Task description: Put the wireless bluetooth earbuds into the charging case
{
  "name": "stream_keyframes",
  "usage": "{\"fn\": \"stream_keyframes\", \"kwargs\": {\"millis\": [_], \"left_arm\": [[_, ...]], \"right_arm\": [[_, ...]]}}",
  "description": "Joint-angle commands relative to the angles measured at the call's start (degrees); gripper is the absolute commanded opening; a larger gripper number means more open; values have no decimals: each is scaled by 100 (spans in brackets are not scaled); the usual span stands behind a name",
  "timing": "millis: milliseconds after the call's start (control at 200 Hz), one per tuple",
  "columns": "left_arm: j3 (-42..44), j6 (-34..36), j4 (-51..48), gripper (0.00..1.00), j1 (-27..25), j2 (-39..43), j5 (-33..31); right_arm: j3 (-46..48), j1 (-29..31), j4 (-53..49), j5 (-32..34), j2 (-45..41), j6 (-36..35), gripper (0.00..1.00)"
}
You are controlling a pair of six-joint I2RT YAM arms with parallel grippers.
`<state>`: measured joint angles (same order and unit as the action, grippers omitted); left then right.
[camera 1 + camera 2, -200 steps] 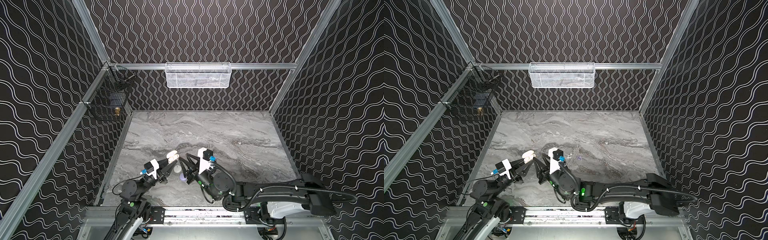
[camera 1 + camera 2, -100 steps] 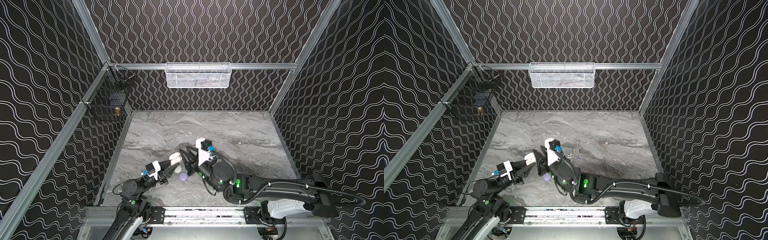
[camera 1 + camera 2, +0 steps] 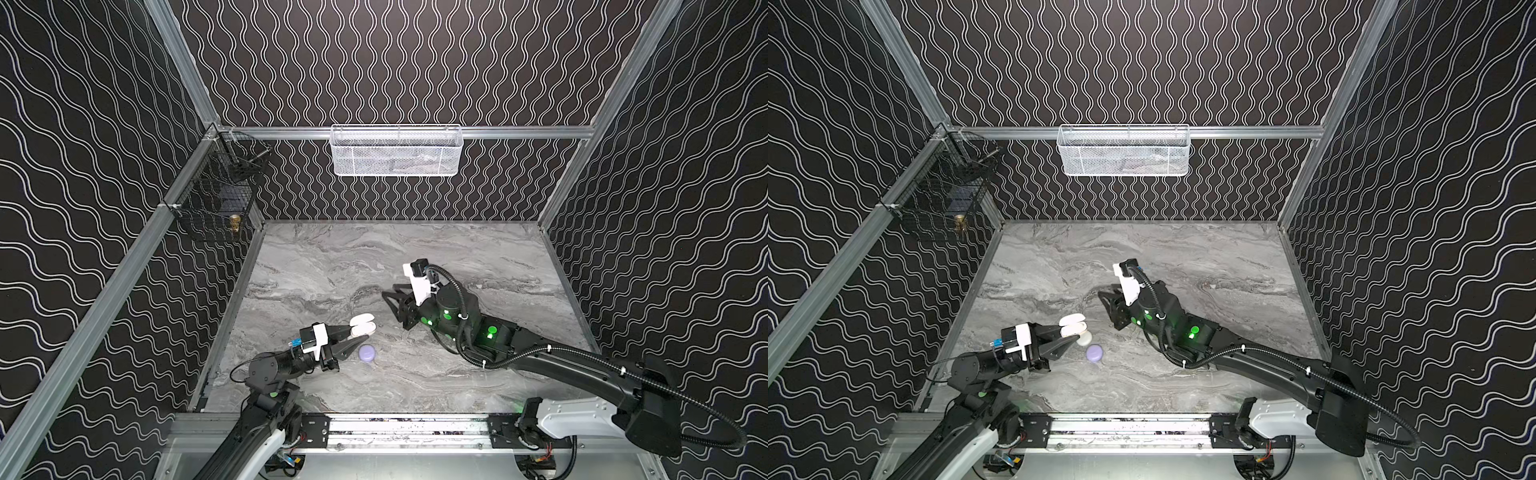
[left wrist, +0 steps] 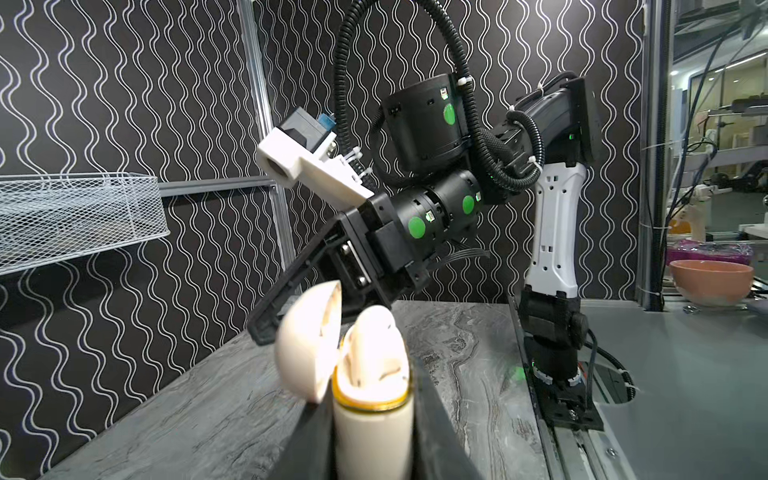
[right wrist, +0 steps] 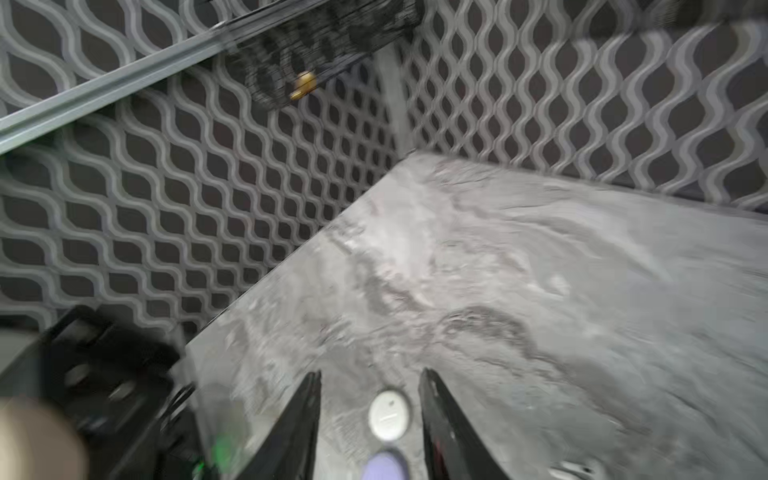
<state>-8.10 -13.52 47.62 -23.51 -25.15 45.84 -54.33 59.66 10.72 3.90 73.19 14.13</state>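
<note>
The left jaws pinch the cream case [image 4: 374,436], lid open, over the tabletop [image 3: 457,257]; 1 earbud [image 4: 376,345] stands in it. The right jaws hang spread and empty nearby. A lavender case [image 3: 367,353] lies just beside the left jaws.

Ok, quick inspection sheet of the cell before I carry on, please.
Surface: grey marbled tabletop, no damage seen.
Job's things: cream charging case, lid open, an earbud standing in it; loose white earbuds on the tabletop.
Clutter: lavender case and white round case on the tabletop.
Grippers: left gripper shut on the cream charging case; right gripper open, nothing between its jaws.
Cables: black conduit on the right arm, unsnagged.
Surroundings: white mesh basket and black wire basket on the walls.
</note>
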Motion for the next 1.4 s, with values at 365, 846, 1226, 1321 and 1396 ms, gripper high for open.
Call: {"fn": "stream_keyframes", "kwargs": {"millis": [365, 846, 1226, 1321, 1396], "left_arm": [[-87, 33, 11, 0, -81, 19, 15], [-493, 215, -1330, 0, -80, -340, -1324], [-904, -358, -2124, 0, -76, -2407, -3455], [-804, -375, -1676, 0, -68, -2854, -3596], [-832, -345, -1615, 0, -74, -3132, -3767]], "right_arm": [[226, 4, 1788, -2567, 17, -279, 40], [7, 2, 1134, -464, -756, 215, 45], [-772, -4, 1276, 71, -494, 193, 61], [-936, -52, 1276, 101, -269, 116, 61], [-937, -197, 1471, -220, -68, 130, 61]]}}
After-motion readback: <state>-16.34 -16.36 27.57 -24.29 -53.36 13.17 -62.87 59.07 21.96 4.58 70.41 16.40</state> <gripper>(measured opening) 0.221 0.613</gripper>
